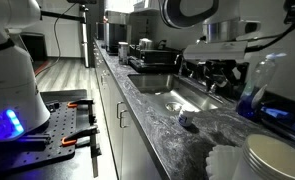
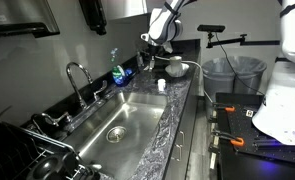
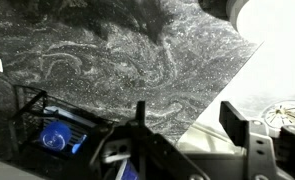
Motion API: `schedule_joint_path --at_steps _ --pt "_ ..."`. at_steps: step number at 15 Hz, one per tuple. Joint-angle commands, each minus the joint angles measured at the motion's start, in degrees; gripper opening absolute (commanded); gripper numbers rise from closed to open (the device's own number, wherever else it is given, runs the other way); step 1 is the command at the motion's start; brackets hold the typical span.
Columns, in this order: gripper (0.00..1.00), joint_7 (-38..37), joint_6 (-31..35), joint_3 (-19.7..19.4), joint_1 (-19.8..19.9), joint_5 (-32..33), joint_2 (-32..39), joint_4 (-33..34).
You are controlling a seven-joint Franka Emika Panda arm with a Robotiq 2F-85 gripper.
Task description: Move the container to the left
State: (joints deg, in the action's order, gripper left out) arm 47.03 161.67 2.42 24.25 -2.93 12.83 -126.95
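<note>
One white container (image 1: 187, 120) on marbled counter (image 1: 172, 148) by sink (image 1: 175, 98); tool (image 3: 184, 112) w/ jaws wide apart, empty.

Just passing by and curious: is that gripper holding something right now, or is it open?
Gripper: open, holding nothing; bare counter shows between its fingers.

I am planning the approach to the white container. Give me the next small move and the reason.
Probably bring the gripper over the container and lower it. In the wrist view its fingers stand apart with only bare counter between them. In an exterior view the container sits lower on the counter, apart from the gripper.
</note>
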Motion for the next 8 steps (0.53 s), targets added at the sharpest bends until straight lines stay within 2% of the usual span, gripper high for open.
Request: schedule_joint_path --at_steps 1,8 --pt "1.00 2.1 -0.3 -2.7 -2.8 0.6 -3.1 -2.8" --pt "1.00 1.5 -0.1 -4.3 -4.8 -0.2 -0.9 -1.0"
